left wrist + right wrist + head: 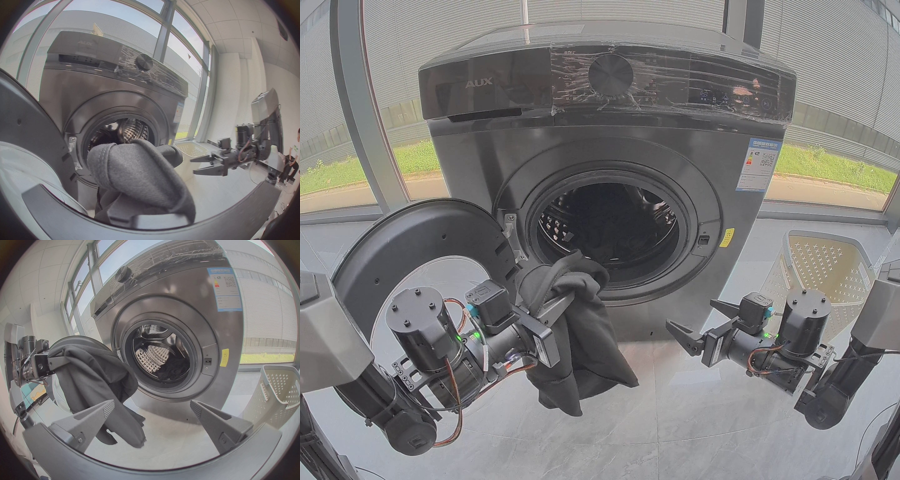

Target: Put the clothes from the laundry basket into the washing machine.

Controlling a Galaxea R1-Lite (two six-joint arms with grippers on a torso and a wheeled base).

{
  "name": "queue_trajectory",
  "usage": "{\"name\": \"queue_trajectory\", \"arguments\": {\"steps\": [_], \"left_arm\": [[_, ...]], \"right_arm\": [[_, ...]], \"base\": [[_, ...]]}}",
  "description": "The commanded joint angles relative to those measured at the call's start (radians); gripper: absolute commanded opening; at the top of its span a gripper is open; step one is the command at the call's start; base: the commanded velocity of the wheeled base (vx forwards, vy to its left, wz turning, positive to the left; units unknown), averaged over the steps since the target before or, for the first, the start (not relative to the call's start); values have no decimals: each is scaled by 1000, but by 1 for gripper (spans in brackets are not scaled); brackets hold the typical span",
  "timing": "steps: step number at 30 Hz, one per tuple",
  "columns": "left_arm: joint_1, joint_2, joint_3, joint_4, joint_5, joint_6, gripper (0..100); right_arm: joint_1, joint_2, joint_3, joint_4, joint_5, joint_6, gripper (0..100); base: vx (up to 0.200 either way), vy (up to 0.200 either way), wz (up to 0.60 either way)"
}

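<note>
A dark grey garment [575, 325] hangs from my left gripper [559, 303], which is shut on it just below and left of the washing machine's round opening [609, 228]. The cloth drapes down toward the floor. In the left wrist view the garment [140, 175] covers the fingers. The right wrist view has the same garment [93, 380] hanging left of the drum [159, 358], where dark clothes lie inside. My right gripper [700, 325] stands open with nothing in it, right of the opening and low. The white laundry basket [825, 262] stands on the floor at the right.
The machine's round door [419, 250] stands swung open to the left, close behind my left arm. Pale tiled floor [675, 412] spreads in front of the machine. Windows run behind it.
</note>
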Motion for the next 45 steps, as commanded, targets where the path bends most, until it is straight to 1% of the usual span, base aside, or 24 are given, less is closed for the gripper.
{"name": "queue_trajectory", "arguments": {"steps": [1, 2, 3, 4, 5, 6, 8, 10, 12, 16, 25, 34, 43, 45], "left_arm": [[-6, 15, -32, -1, 67, -2, 0], [-15, 25, -43, -1, 109, -2, 0], [-24, 34, -49, -1, 132, -2, 0], [-46, 54, -57, -1, 172, -2, 0], [-64, 68, -61, -2, 199, -4, 0], [-78, 82, -66, -1, 218, -2, 0], [-104, 114, -71, -2, 239, -2, 0], [-113, 137, -86, -2, 256, -2, 0], [-113, 156, -98, -2, 277, -4, 0], [-106, 156, -81, -2, 281, -5, 0], [-112, 163, -72, -2, 277, -5, 0], [-115, 165, -68, -2, 277, -5, 0], [-115, 166, -65, -2, 277, -4, 0], [-115, 168, -65, -2, 277, -4, 0]], "right_arm": [[-20, -47, 34, 1, 0, 0, 100], [-25, -47, 34, 1, 1, 0, 100], [-28, -47, 34, 1, 3, -2, 100], [-33, -46, 32, -1, 3, 0, 100], [-33, -46, 32, -1, 3, 0, 100], [-33, -47, 32, 1, 3, 0, 100], [-33, -47, 32, 1, 1, 0, 100], [-37, -47, 32, 1, 1, 0, 100], [-59, -47, 32, -1, 3, 0, 100], [-79, -46, 26, -1, 6, 0, 100], [-66, -44, 25, -1, 4, 1, 100], [-65, -43, 25, -1, 4, 1, 100], [-63, -44, 26, -1, 4, 1, 100], [-63, -43, 26, -1, 6, 1, 100]], "base": [[0, 0, 0], [0, 0, 0], [0, 0, 0], [0, 0, 0], [0, 0, 0], [0, 0, 0], [0, 0, 0], [0, 0, 0], [0, 0, 0], [0, 0, 0], [200, 0, 0], [0, 0, 0], [200, 0, 0], [0, 0, 0]]}}
